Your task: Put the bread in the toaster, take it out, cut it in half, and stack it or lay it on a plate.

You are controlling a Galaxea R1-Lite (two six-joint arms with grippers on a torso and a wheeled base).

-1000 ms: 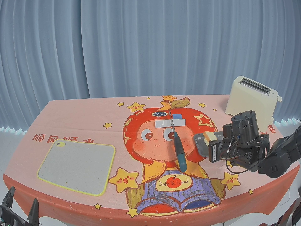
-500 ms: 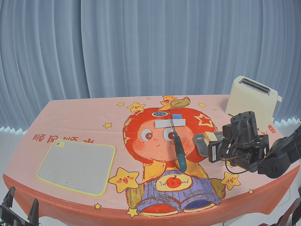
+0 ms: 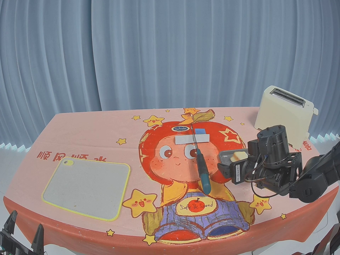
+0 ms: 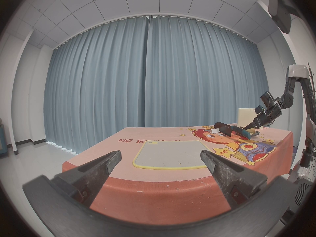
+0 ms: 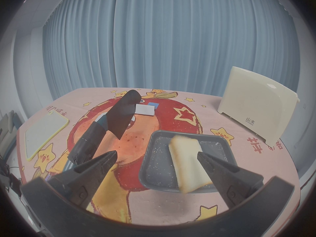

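Observation:
A pale slice of bread (image 3: 238, 156) leans in a dark grey tray (image 3: 224, 155) on the table's right side. My right gripper (image 3: 226, 167) hovers low over the tray's near edge. In the right wrist view that gripper (image 5: 156, 154) is open, and the bread (image 5: 189, 167) lies just inside one finger (image 5: 227, 178), apart from it. The cream toaster (image 3: 283, 115) stands behind the tray at the far right. A teal-handled knife (image 3: 203, 170) lies mid-table. My left gripper (image 4: 160, 153) hangs open below the table's front left edge, holding nothing.
A grey cutting board (image 3: 86, 186) with a yellow rim lies at the front left. The knife's blade rests across a white card and a blue piece (image 3: 192, 139). Bare cartoon-printed tablecloth lies between the board and the knife. A blue curtain hangs behind the table.
My right gripper has shifted left and forward over the tray's near edge, now covering more of the tray. The bread has shifted in the tray; the knife and left arm have stayed put.

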